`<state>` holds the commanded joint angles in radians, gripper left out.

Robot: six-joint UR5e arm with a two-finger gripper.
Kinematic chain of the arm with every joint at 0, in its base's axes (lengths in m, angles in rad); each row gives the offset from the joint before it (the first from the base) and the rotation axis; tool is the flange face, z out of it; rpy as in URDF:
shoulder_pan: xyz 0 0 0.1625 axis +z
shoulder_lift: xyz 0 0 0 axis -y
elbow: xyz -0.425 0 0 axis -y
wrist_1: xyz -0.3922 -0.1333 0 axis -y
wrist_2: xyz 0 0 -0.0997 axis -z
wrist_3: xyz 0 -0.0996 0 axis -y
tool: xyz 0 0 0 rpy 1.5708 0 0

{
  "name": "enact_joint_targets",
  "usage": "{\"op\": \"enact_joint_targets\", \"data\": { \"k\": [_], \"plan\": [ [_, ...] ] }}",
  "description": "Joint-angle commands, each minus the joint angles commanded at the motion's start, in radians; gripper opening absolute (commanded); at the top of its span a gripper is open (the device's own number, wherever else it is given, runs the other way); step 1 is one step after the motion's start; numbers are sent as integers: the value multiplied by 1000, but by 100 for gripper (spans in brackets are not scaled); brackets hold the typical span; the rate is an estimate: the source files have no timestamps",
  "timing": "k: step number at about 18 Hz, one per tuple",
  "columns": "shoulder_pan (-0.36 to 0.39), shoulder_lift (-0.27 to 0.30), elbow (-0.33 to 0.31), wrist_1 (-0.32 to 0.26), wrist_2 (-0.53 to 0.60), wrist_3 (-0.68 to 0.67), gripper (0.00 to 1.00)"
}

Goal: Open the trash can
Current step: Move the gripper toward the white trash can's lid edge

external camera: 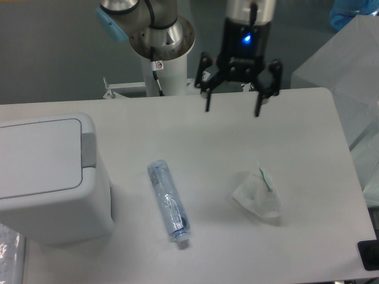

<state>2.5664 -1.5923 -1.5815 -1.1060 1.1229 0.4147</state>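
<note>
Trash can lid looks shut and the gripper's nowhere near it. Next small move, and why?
Probably traverse the gripper toward the trash can, aiming above its grey push tab. The fingers are spread open and hang over the table's far side, well away from the bin, whose lid lies flat. The bottle is not in that path.

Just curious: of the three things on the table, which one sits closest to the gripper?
The crumpled clear bag with a green streak, nearly beneath the open gripper; bottle and trash can lie farther left.

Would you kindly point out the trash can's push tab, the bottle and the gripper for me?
push tab (87, 149), fixed camera, middle of the grey tab.
bottle (167, 203), fixed camera, middle of its clear body.
gripper (233, 109), fixed camera, midway between its open fingertips.
</note>
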Motion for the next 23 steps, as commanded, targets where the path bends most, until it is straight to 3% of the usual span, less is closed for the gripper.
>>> {"op": "enact_joint_targets", "data": {
  "k": [9,14,23],
  "plan": [
    [-133,-38,-9,23,-35,-211,100],
    [-204,-67,-17,49,-35,-235,100],
    [-232,-77,-40,51,-35,-246,100]
  ]
}}
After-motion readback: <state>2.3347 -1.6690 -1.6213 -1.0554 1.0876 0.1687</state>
